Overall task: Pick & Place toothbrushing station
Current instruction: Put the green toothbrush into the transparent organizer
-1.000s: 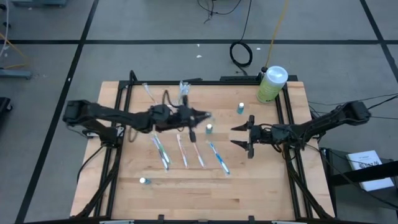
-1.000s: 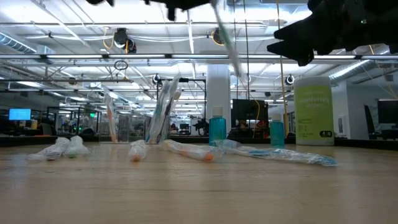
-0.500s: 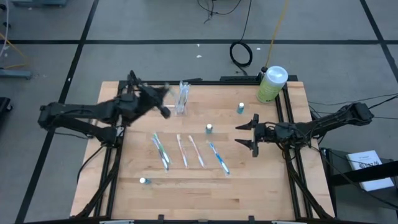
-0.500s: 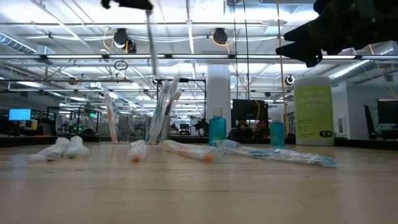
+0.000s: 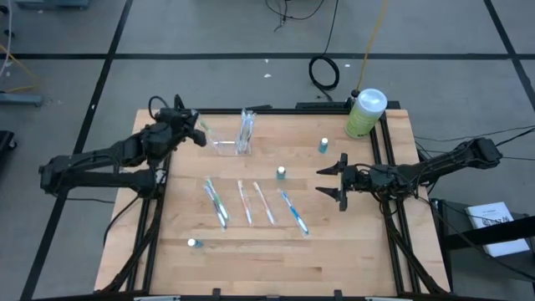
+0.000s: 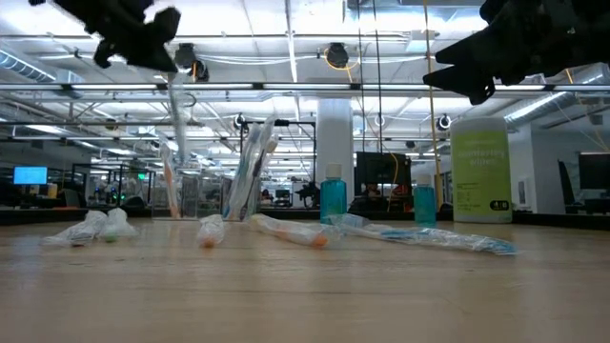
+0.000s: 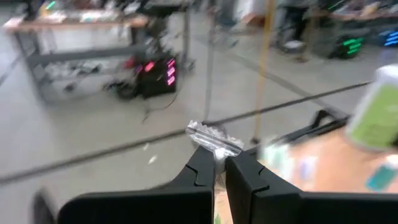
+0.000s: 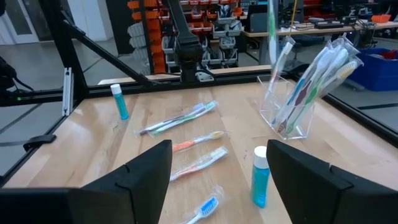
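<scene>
The toothbrushing station [image 5: 238,138], a clear holder with several toothbrushes standing in it, sits at the table's far side and also shows as the station [image 8: 297,93] in the right wrist view. My left gripper [image 5: 197,134] is just left of it, shut on a wrapped toothbrush [image 6: 177,105]. The toothbrush hangs over the station's left end; I cannot tell whether its lower tip is inside. My right gripper [image 5: 328,181] hovers open, with nothing between its fingers, at the table's right. Several wrapped toothbrushes [image 5: 251,205] lie flat mid-table. My left gripper pinches the crinkled top end of the toothbrush's clear wrapper [image 7: 214,138] between its two fingertips [image 7: 205,163]. The fingers reach in roughly level from the table's left. The toothbrush hangs almost upright below them, lifted clear of the table.
A large green bottle with a white cap [image 5: 364,113] stands at the far right corner. Small blue bottles stand at the far right [image 5: 323,145], the middle [image 5: 282,173] and the near left [image 5: 194,243]. Bare wood lies along the near edge.
My left gripper has swung from over the table's middle toward the far left, tipping up from slanting down to nearly level, still shut on the toothbrush. The toothbrush has gone with it and now hangs by the station's left end.
</scene>
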Controlling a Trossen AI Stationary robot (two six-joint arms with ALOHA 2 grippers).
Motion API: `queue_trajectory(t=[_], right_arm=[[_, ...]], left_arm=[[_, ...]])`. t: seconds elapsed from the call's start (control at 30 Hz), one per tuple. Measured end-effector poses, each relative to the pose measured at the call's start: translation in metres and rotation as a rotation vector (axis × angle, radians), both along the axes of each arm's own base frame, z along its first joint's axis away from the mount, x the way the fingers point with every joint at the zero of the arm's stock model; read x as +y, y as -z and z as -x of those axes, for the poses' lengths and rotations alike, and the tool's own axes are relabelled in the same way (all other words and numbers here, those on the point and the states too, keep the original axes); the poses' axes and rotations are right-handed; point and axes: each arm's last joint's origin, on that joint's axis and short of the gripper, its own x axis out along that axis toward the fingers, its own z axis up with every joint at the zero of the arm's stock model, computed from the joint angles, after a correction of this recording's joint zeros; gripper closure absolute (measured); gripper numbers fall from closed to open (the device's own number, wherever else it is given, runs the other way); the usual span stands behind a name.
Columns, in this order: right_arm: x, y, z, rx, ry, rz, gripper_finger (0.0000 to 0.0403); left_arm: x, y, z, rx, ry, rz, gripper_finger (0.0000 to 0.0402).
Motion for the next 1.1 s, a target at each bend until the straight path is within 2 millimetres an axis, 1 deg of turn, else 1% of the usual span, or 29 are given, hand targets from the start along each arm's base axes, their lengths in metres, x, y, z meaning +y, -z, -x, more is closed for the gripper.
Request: queue_trajectory(t=[0.13, 0.23, 0.5, 0.67, 0.83, 0.97, 1.1], right_arm=[[0.000, 0.000, 0.000, 0.000, 0.000, 0.000, 0.0149], [0.000, 0.000, 0.000, 0.000, 0.000, 0.000, 0.0149], [0.000, 0.000, 0.000, -0.001, 0.000, -0.001, 0.0149], [0.000, 0.000, 0.000, -0.001, 0.000, -0.001, 0.0149], [0.000, 0.000, 0.000, -0.001, 0.000, -0.001, 0.0149], [0.000, 0.000, 0.000, -0.001, 0.000, -0.003, 0.0149], [0.000, 0.000, 0.000, 0.000, 0.000, -0.004, 0.0149]], left_arm=[[0.010, 0.012, 0.008, -0.010, -0.093, 0.066, 0.0396], [0.018, 0.019, 0.009, -0.009, -0.086, 0.112, 0.0396], [0.041, 0.036, 0.002, 0.005, -0.054, 0.240, 0.0396], [0.055, 0.044, -0.008, 0.004, -0.014, 0.286, 0.0396], [0.070, 0.055, -0.014, 0.032, -0.025, 0.336, 0.0396], [0.077, 0.063, -0.018, 0.047, -0.034, 0.367, 0.0395], [0.081, 0.066, -0.018, 0.053, -0.058, 0.376, 0.0394]])
